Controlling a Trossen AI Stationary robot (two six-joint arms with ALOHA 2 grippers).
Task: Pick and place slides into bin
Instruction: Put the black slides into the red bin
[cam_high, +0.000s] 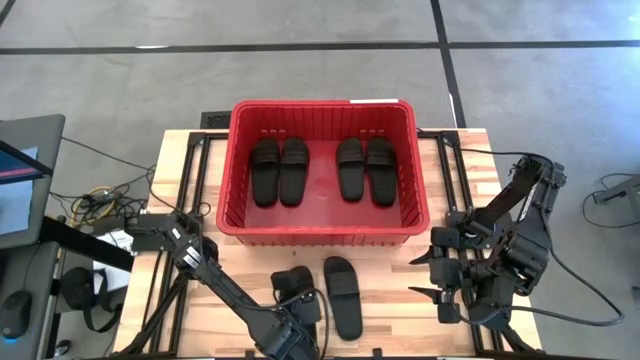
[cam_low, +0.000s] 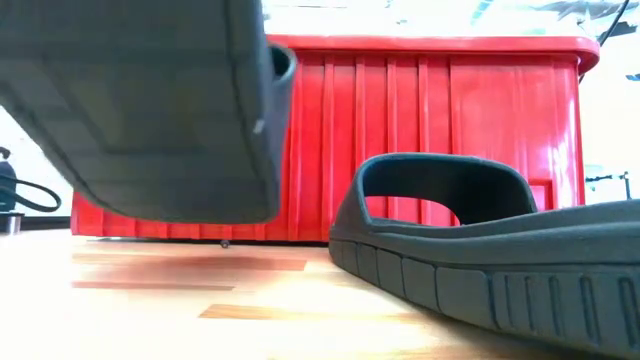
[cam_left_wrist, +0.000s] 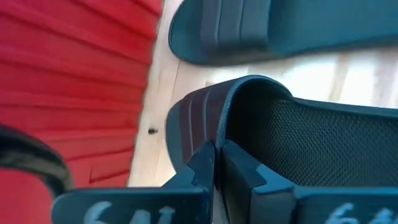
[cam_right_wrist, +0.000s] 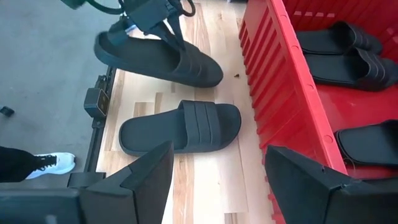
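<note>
The red bin (cam_high: 322, 228) stands at the table's far middle with several black slides (cam_high: 280, 170) lying flat inside. One slide (cam_high: 342, 295) lies sole down on the table in front of the bin; it also shows in the right wrist view (cam_right_wrist: 180, 127). My left gripper (cam_high: 297, 308) is shut on another slide (cam_high: 290, 283) just left of it. My right gripper (cam_right_wrist: 217, 180) is open and empty, right of the bin's near right corner, pointing toward the table's left. My left gripper pinches the slide's strap at its edge (cam_left_wrist: 214, 127), one finger on the strap's outer side (cam_left_wrist: 200, 163) and one under the strap inside the foot opening. The slide is lifted clear of the table, its sole (cam_low: 140, 100) showing above the wood and tilted.
The bin's near wall (cam_low: 420, 140) rises just behind both front slides. Bare wood lies left and right of the resting slide (cam_low: 480, 250). A person's shoe (cam_right_wrist: 50, 163) shows on the floor beyond the table's near edge. Cables and a monitor (cam_high: 25, 170) sit at the left.
</note>
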